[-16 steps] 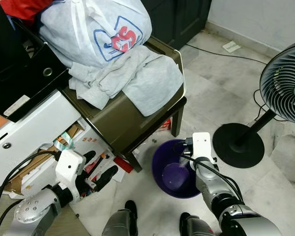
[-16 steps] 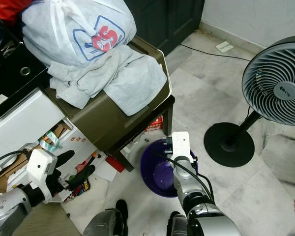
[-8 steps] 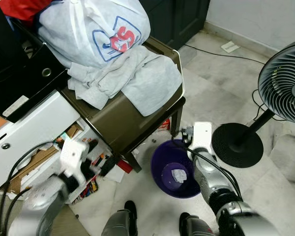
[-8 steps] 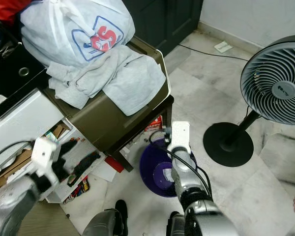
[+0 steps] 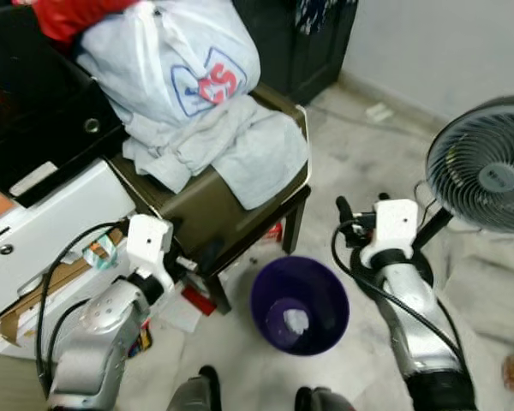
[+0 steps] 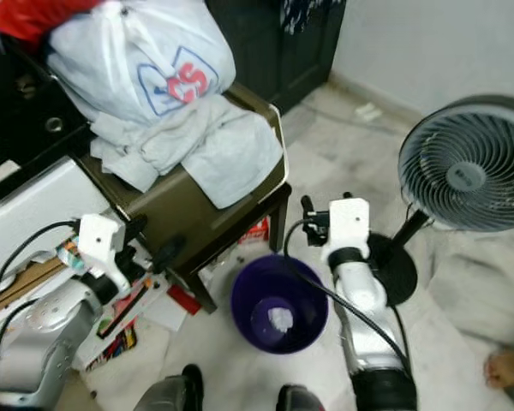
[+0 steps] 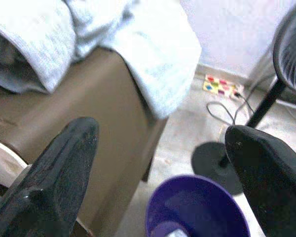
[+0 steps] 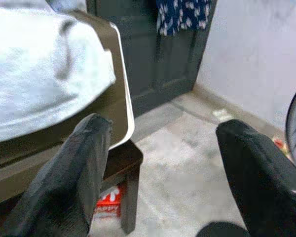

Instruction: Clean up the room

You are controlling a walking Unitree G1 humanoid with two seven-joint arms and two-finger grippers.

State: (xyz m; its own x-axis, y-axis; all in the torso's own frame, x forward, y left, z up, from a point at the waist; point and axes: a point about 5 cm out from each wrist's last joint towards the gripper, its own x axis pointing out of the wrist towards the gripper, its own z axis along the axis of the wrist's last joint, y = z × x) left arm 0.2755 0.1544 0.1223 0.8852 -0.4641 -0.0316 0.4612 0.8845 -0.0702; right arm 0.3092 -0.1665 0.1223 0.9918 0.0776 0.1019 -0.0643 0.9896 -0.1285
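At far left, a black cabinet (image 5: 34, 111) and a white unit (image 5: 51, 224), with cardboard and loose printed litter (image 6: 128, 312) on the floor beneath. Just right of these, a brown stool (image 5: 231, 210) carrying grey cloth (image 5: 231, 145) and a white plastic bag (image 5: 171, 56) with a red and blue logo, red fabric (image 5: 68, 13) at its far edge. Near left, left gripper (image 7: 158, 182) raised beside the stool's near corner, fingers (image 7: 54, 182) spread wide apart, nothing held. On the pale floor at near centre, a purple bin (image 5: 300, 304) standing upright just right of the stool leg, a crumpled white scrap (image 5: 296, 321) lying inside at its bottom. A small red packet (image 8: 108, 201) under the stool beside the leg. Right of the bin, right gripper (image 8: 163, 182) held up above the floor, level with the stool, fingers (image 8: 74, 182) wide apart and empty. Beyond it a dark door (image 8: 158, 54) and a black cable (image 5: 411, 107) along the wall. At far right, a standing fan (image 5: 484, 175) on a round black base (image 6: 385, 270).
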